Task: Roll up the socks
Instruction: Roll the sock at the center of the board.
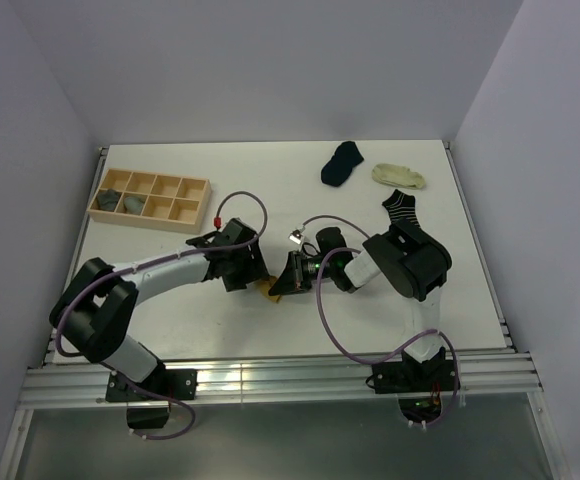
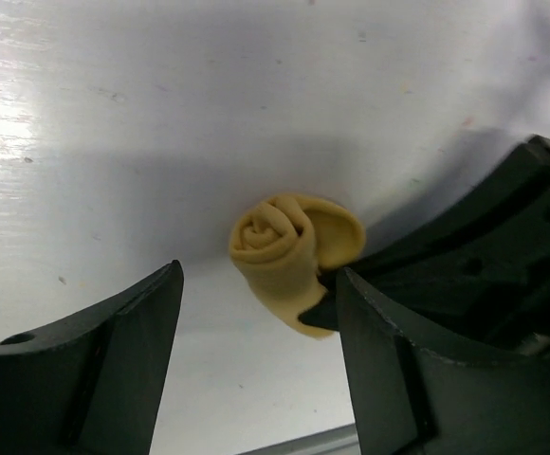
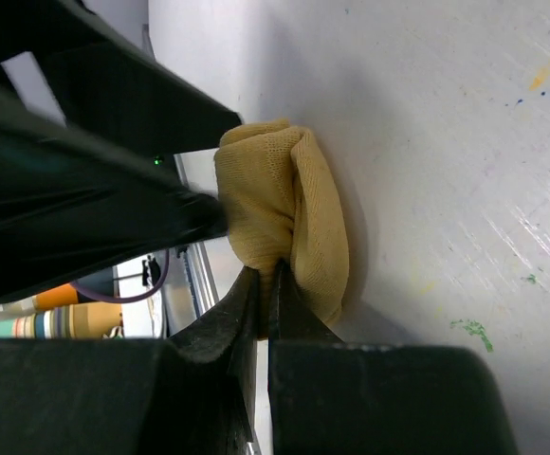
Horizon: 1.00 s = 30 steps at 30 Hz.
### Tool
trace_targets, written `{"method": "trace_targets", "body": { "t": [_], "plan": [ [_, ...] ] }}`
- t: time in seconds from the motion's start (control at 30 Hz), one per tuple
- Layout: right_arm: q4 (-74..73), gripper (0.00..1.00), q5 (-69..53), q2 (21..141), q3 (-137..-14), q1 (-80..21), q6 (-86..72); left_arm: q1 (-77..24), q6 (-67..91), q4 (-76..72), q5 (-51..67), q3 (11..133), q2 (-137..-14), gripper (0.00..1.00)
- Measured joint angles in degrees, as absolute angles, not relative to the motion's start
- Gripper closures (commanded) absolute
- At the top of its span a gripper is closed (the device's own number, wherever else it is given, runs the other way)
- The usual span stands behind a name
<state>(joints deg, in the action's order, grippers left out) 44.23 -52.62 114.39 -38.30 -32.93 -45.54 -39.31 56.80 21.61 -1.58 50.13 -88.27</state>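
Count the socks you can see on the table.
6: navy sock, cream sock and striped sock loose at the far right; mustard sock rolled between the arms; two grey rolls in the wooden tray, far left. The arms may hide more.

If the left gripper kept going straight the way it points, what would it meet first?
Probably the rolled mustard sock, which the open left gripper straddles and the right gripper pinches; the gap ahead is unclear, and the table lies right behind.

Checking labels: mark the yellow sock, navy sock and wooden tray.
yellow sock (image 2: 271,234), left wrist view, spiral end.
navy sock (image 1: 342,163), top view, its middle.
wooden tray (image 1: 145,220), top view, near rim.
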Motion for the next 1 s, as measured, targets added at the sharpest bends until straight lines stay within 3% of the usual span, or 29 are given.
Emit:
{"method": "trace_targets", "body": {
  "t": [0.07,0.17,0.2,0.37,0.4,0.5,0.53,0.63,0.8,1.0],
  "plan": [
    [44.1,1.00,-52.6,114.4,-38.4,-32.8,-45.5,-39.3,56.8,21.6,-1.9,50.2,-90.0,0.37],
    [43.5,1.00,-52.6,114.4,-38.6,-32.8,-45.5,-39.3,57.1,21.3,-1.7,50.6,-92.4,0.52],
    [43.3,1.00,-52.6,114.4,-38.7,-32.8,-45.5,-39.3,57.0,21.1,-1.7,51.1,-92.7,0.62],
    [42.4,0.97,-52.5,114.2,-39.0,-32.8,-45.1,-39.6,56.4,21.5,-1.4,53.5,-94.9,0.89],
    [42.0,0.95,-52.2,114.1,-39.0,-32.8,-44.9,-39.6,56.2,22.3,-1.3,54.5,-95.6,1.00],
    [39.5,0.81,-50.3,112.1,-38.9,-32.8,-43.2,-39.7,55.0,24.7,-1.1,57.6,-97.6,1.00],
    [38.2,0.69,-49.2,111.0,-38.8,-32.9,-42.4,-39.7,54.6,25.5,-1.1,58.7,-98.3,1.00],
    [33.0,0.59,-44.5,106.4,-38.2,-33.0,-39.1,-39.8,53.2,27.6,-1.3,61.2,-100.0,1.00],
    [20.9,0.56,-32.4,97.1,-38.2,-35.7,-31.8,-39.8,50.5,32.4,-1.4,65.8,-102.8,1.00],
    [12.9,0.55,-11.9,88.5,-38.5,-46.3,-23.6,-39.8,47.6,36.7,-1.0,70.2,-105.9,1.00]
  ]
}}
